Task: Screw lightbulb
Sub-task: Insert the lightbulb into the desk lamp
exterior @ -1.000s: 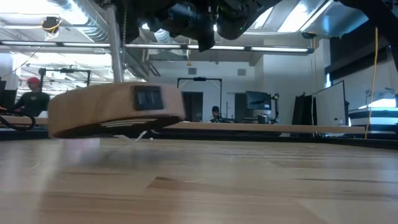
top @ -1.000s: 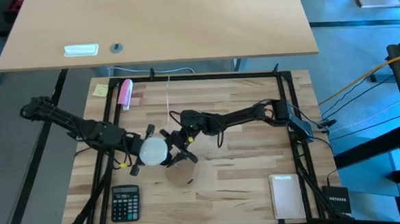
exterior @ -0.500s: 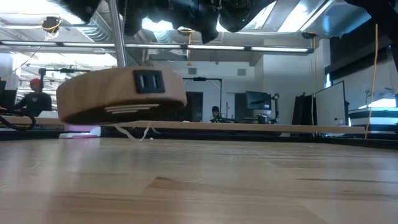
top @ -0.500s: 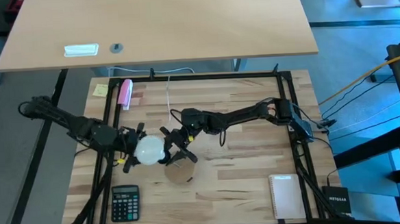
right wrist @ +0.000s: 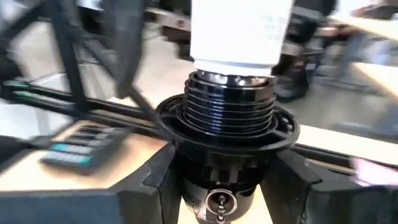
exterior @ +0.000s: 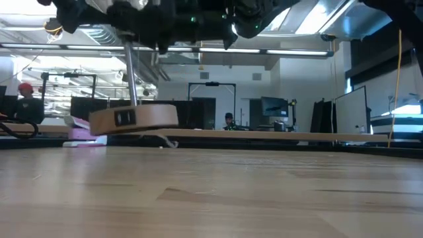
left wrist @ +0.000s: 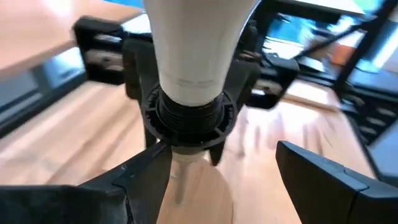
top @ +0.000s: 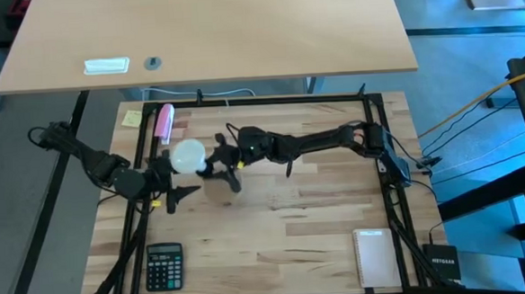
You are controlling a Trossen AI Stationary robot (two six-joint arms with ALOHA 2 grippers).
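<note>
Black socket clamped by right hand — left hand spread.

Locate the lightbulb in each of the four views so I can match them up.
High view: the lightbulb is left of centre, between the two arms.
Low view: not visible; only the wooden base shows, at left.
Left wrist view: top centre, its white neck entering the black socket.
Right wrist view: top centre.
Shared landmark: the black socket.
</note>
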